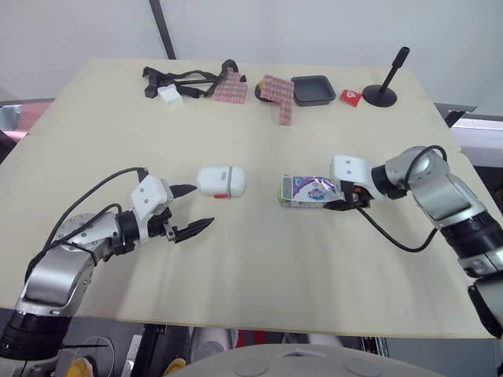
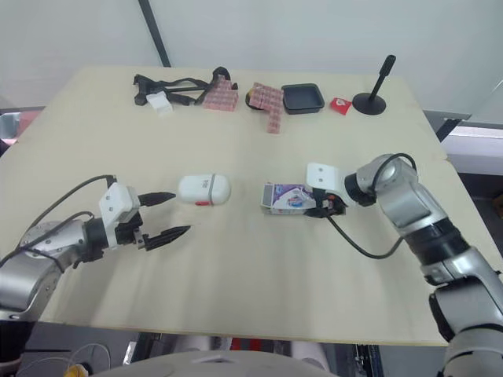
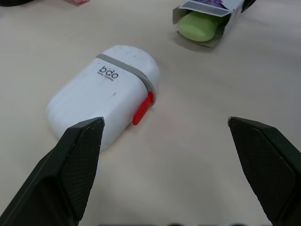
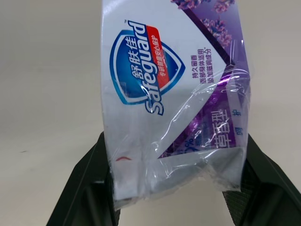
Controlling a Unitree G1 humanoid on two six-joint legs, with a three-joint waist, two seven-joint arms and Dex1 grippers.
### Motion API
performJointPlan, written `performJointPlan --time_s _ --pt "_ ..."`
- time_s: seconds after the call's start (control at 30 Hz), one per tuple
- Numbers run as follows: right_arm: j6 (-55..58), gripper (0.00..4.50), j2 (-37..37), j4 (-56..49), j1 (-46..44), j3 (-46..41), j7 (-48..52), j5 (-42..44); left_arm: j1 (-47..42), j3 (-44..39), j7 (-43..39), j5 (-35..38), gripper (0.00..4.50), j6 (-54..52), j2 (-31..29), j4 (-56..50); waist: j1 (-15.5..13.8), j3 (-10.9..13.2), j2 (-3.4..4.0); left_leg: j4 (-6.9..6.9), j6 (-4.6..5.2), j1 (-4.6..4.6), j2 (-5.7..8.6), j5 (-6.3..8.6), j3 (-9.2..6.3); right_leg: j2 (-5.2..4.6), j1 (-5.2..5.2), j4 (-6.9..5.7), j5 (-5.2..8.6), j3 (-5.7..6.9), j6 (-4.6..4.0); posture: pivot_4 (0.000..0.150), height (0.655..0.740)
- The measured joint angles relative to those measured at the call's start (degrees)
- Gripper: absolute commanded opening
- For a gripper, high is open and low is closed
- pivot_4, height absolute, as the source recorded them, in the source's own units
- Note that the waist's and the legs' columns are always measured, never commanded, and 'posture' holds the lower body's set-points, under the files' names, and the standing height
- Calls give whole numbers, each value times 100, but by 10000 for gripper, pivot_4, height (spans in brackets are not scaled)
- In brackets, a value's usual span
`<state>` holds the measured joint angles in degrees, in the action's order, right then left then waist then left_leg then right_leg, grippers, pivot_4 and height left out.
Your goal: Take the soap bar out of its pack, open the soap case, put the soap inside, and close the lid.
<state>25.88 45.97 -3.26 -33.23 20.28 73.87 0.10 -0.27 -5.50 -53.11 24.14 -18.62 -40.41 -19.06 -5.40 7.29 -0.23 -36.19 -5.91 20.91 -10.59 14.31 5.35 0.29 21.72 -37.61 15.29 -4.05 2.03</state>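
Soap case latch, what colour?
Red latch on the white oval plastic soap case; clearest in left wrist view.

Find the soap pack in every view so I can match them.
Left eye: soap pack right of centre, by the white case.
Right eye: near centre, same neighbour.
Left wrist: beyond the case, open end facing.
Right wrist: close up, in the right gripper.
Landmark: the white case.

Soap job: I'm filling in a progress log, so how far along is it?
Done: the pack is open at one end, with the green soap showing inside. In hand: the right end effector grips the pack's other end; the left end effector hangs open by the case. Left: pulling the soap out, opening the shut case, loading, closing.
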Motion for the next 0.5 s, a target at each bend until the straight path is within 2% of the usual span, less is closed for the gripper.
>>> performJointPlan --time_s 0.2,0.5 --pt "473 26856 265 -414 211 -61 -88 34 -165 173 -126 -31 45000 42 2 122 27 1 2 -1 -1 -2 -1 -1 0 -1 3 -8 0 -2 0 1500 7400" --pt "959 26856 174 -395 -487 211 -205 -201 -401 401 -171 -137 45000 174 81 331 39 1 5 -3 0 2 0 0 0 3 3 -6 0 -1 -1 1500 7400"
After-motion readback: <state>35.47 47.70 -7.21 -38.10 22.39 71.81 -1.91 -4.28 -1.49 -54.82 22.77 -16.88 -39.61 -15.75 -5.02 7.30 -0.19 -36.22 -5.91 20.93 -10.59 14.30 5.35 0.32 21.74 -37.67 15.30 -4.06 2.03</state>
